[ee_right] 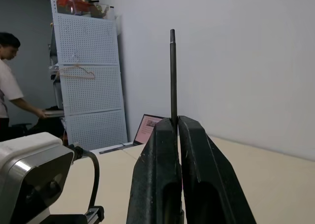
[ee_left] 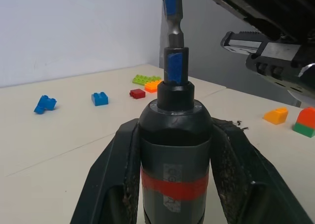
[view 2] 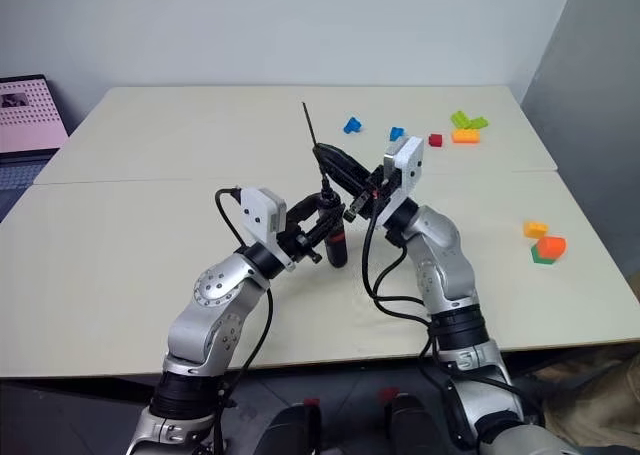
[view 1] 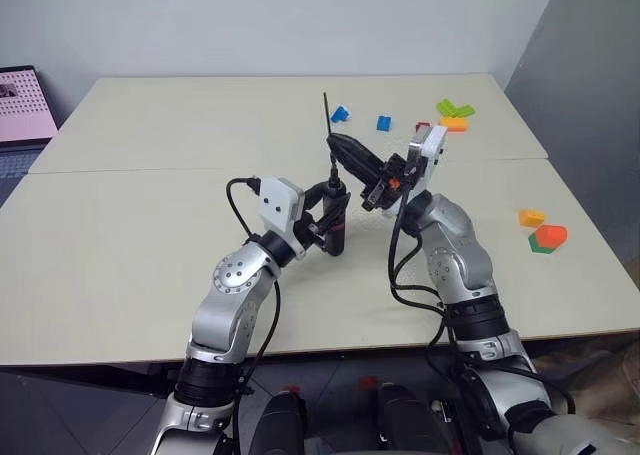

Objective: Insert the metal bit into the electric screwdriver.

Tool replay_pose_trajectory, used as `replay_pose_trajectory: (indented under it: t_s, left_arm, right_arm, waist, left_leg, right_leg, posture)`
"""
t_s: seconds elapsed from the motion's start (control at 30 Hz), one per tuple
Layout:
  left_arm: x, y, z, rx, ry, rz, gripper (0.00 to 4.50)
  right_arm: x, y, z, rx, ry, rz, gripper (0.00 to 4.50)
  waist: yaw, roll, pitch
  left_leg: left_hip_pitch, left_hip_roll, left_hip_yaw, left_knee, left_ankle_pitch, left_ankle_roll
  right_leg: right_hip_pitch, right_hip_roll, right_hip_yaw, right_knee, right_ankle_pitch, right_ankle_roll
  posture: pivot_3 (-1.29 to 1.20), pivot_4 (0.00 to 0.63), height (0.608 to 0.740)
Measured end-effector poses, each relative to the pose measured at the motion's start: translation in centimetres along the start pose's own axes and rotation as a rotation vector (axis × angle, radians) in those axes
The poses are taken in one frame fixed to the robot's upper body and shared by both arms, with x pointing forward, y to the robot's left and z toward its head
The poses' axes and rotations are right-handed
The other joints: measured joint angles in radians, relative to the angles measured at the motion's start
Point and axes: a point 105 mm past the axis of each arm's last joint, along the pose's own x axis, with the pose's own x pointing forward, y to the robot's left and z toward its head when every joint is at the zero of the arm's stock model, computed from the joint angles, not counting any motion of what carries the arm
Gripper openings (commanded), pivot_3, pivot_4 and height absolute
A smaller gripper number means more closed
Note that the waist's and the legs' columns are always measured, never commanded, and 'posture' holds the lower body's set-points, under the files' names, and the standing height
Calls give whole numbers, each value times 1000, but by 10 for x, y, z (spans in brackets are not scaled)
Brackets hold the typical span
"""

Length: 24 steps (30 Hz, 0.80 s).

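Observation:
My left gripper (view 1: 335, 210) is shut on the electric screwdriver (ee_left: 172, 184), a black pen-shaped tool with a red band, and holds it upright above the table (view 1: 120, 235). The metal bit (view 1: 327, 120) is a thin grey rod standing straight up from the screwdriver's tip (ee_left: 175, 66). Its lower end sits at or in the blue collar there. My right gripper (view 1: 335, 142) reaches in from the right and is shut on the bit partway up, with the rod's upper part (ee_right: 173, 71) rising above its fingers (ee_right: 197, 150).
Loose toy bricks lie at the table's far right: blue (view 1: 340, 114), blue (view 1: 384, 123), red (view 1: 422, 127), green (view 1: 455, 107), orange (view 1: 454, 124). Three more bricks (view 1: 548, 237) lie near the right edge. A pink laptop (view 1: 22, 105) stands far left. A person (ee_right: 7, 86) is beside a pegboard (ee_right: 88, 86).

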Motion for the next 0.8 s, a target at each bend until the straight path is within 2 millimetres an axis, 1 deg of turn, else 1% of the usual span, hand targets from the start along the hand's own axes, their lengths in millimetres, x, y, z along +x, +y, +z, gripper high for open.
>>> replay_pose_trajectory:
  t_s: [0.13, 0.2, 0.43, 0.8]
  left_arm:
    - [-1, -1, 0, 2, -1, 1, 1636]
    - [-1, -1, 0, 3, -1, 1, 1636]
    - [-1, -1, 0, 5, 0, 0, 1636]
    - [-1, -1, 0, 6, 0, -1, 1636]
  right_arm:
    - [3, 3, 11, 14, -38, 0, 0]
    - [4, 5, 13, 13, -40, 4, 0]
    - [-1, 4, 7, 19, -22, -6, 0]
    - [-1, 6, 1, 9, 8, -1, 0]
  waist:
    - [0, 0, 0]
    - [0, 0, 0]
    - [0, 0, 0]
    - [0, 0, 0]
  left_leg:
    - [0, 0, 0, -1, 0, 0]
    - [0, 0, 0, -1, 0, 0]
    - [0, 0, 0, -1, 0, 0]
    - [0, 0, 0, -1, 0, 0]
  right_leg:
    - [0, 0, 0, 0, 0, 0]
    - [0, 0, 0, 0, 0, 0]
    - [0, 0, 0, -1, 0, -1]
    - [0, 0, 0, -1, 0, -1]
  posture:
    - [0, 150, 740]
    - [0, 150, 740]
    - [0, 150, 740]
    - [0, 150, 740]
